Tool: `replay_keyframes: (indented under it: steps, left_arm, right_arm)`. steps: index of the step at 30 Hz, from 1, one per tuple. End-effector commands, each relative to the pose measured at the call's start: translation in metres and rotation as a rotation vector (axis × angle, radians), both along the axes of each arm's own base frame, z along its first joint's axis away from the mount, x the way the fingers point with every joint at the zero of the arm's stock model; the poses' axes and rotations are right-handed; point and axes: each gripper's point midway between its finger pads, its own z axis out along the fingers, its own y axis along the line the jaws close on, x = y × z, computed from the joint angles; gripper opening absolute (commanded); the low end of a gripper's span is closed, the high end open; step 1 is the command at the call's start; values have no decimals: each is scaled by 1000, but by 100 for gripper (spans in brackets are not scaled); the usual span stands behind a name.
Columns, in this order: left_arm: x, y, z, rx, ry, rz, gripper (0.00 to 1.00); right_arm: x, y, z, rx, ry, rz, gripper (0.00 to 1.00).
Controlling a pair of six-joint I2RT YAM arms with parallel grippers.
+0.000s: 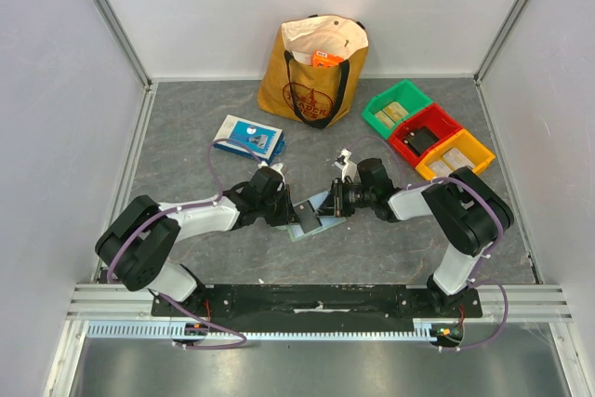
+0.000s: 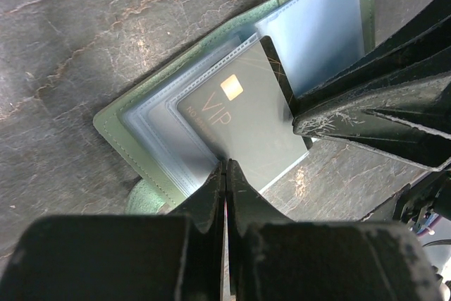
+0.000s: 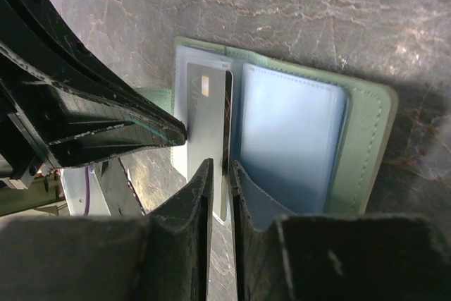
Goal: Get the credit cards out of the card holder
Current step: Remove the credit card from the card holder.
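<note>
The black card [image 2: 236,114] sits partly out of its clear pocket in the card holder [image 2: 116,135]. The holder lies open like a little book in the middle of the table [image 1: 186,174]. Your left gripper [image 2: 225,167] comes at it from 9 o'clock. Its fingers are pressed tight together at the card's near edge (you cannot tell if they hold the card or only the clear pocket). Your right gripper [image 3: 222,168] comes from 3 o'clock, and its fingers pinch the thin edge of the card with almost no gap. Further out, a blue-and-white box [image 1: 249,135] is at 10 o'clock, a yellow bag [image 1: 314,72] at 12 and the coloured bins [image 1: 428,132] at 2. Be careful here. If both grippers hold the card and pull different ways, it may bend or snap out. If nothing pins the holder down, it may lift with the card. If the pinch is only on the very edge, the card may slip and fall back.
</note>
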Motion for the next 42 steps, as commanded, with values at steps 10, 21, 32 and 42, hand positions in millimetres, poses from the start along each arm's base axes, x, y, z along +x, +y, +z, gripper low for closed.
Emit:
replay_keyframes:
  steps: [10, 21, 32, 42]
  left_arm:
    - [-10, 20, -22, 88, 37, 34, 2]
    - [-12, 22, -25, 95, 43, 32, 2]
    - [-11, 18, -18, 70, 35, 25, 2]
    - [-4, 4, 20, -10, -30, 5, 11]
  right_arm:
    - [27, 12, 16, 72, -32, -41, 16]
    - [31, 5, 12, 76, -18, -47, 0]
    - [39, -6, 16, 78, -25, -52, 0]
    - [43, -12, 14, 14, -52, -50, 0]
